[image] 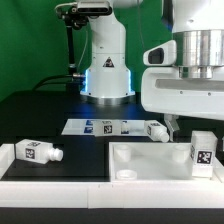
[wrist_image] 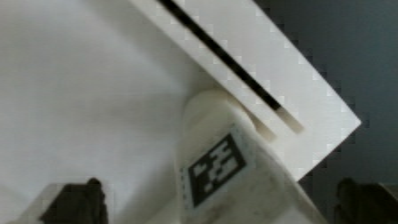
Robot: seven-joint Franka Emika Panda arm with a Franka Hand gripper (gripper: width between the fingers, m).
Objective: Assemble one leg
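Note:
In the wrist view my gripper [wrist_image: 219, 205] is open, with dark fingertips [wrist_image: 75, 200] wide apart. A white leg [wrist_image: 228, 150] with a black-and-white tag lies between them and touches neither. It rests on the white tabletop [wrist_image: 89, 90]. In the exterior view the tabletop [image: 150, 168] sits at the front. One leg [image: 203, 153] stands at its right end, just below the arm's white wrist housing [image: 190, 85]. A second leg [image: 35, 152] lies at the left. A third leg [image: 155, 128] lies behind the tabletop.
The marker board [image: 100, 127] lies flat behind the tabletop. The robot's base [image: 105, 65] stands at the back centre. A white rim [image: 50, 168] runs along the front left. The table surface is black.

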